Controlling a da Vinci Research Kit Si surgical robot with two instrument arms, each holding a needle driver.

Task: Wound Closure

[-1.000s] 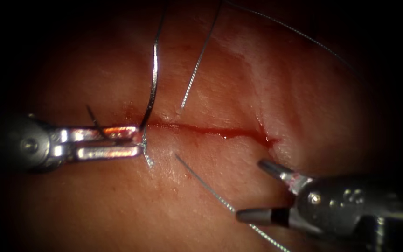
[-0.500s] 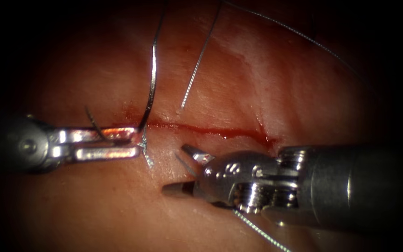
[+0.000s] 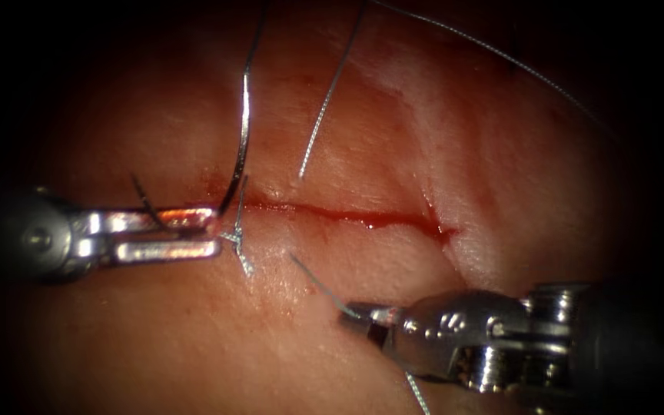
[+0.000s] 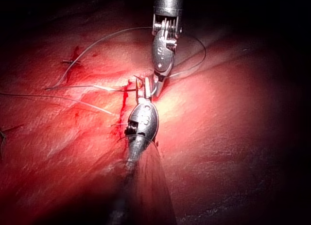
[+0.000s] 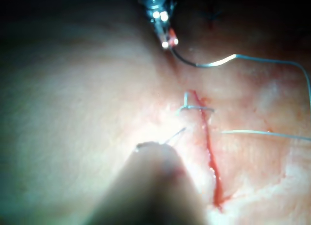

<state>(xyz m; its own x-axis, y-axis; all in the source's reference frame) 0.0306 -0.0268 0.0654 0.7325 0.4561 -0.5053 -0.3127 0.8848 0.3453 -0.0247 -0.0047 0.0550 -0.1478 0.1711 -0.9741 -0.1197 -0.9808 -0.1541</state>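
The cut (image 3: 347,215) runs across the tissue (image 3: 393,138), red fluid along it. My left tool (image 3: 215,233) lies at the cut's left end, shut on the curved needle (image 3: 241,138) near its lower end. The needle arcs up free of the tissue. A knot (image 3: 237,238) sits just off these jaws. My right tool (image 3: 356,313), below the cut toward the right, is shut on a thread end (image 3: 318,284). The left wrist view has the left tool (image 4: 145,91) and the right tool (image 4: 162,50). The right wrist view has needle (image 5: 187,61), knot (image 5: 187,107) and cut (image 5: 210,154).
A second thread strand (image 3: 330,88) rises from the tissue above the cut. A long thread (image 3: 501,55) arcs across the upper right. The needle's dark pointed end (image 3: 144,198) sticks up beside the left jaws.
My right tool came in from the lower right with open jaws, closed on the thread end below the cut, and drew back to the right. The left tool and needle shifted slightly left.
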